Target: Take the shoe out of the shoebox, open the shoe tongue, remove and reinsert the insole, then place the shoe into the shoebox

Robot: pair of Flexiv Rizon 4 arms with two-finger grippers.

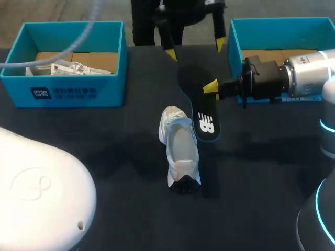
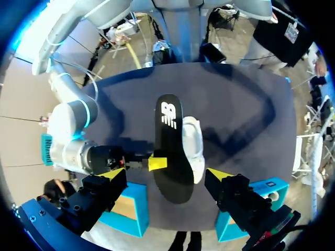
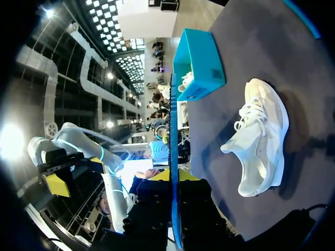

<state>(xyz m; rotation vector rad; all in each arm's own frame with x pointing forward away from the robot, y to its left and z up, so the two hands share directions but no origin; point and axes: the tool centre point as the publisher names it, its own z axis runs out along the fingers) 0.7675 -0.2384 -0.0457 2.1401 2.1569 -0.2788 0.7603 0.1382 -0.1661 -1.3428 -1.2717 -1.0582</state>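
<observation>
Your dark worktop [image 1: 104, 157] carries teal cardboard shoeboxes [image 1: 73, 94] at both far corners. The white mesh sneaker [image 1: 180, 151] sits at its centre. Your right gripper [image 1: 210, 88] pinches the black foam insole [image 1: 207, 125] just beside it. Your left gripper [image 1: 194, 48] hangs spread wide.

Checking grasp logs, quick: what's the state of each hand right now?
Left hand: open, holding nothing.
Right hand: shut on the insole.

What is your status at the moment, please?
Left gripper open, empty. Right gripper shut on insole. White shoe on table beside it. Nothing blocking.
</observation>
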